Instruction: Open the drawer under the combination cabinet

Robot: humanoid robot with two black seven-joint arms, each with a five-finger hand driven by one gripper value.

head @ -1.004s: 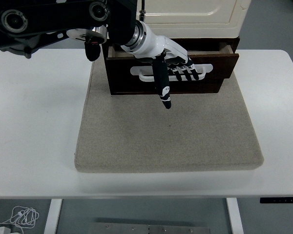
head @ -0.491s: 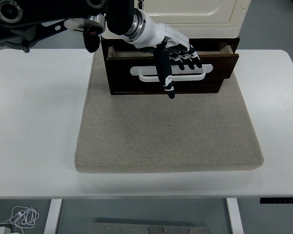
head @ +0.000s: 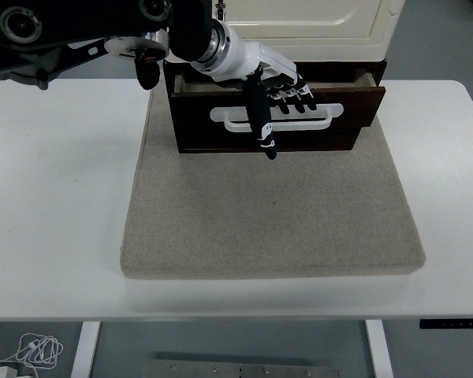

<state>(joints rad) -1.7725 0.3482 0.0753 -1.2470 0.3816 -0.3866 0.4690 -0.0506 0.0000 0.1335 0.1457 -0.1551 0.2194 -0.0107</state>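
While the drawer (head: 276, 118) faces the near edge, left hand (head: 272, 83) reaches for its handle (head: 277, 118).

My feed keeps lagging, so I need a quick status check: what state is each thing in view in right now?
drawer: pulled partly out of the cabinet, front skewed, left side further out.
handle: white bar on the drawer front, left hand over its middle.
left hand: at the handle, fingers open just short of the bar, one finger pointing down in front.
cream door: above the drawer, closed.
mat: flat on the white table, cabinet on its far edge.
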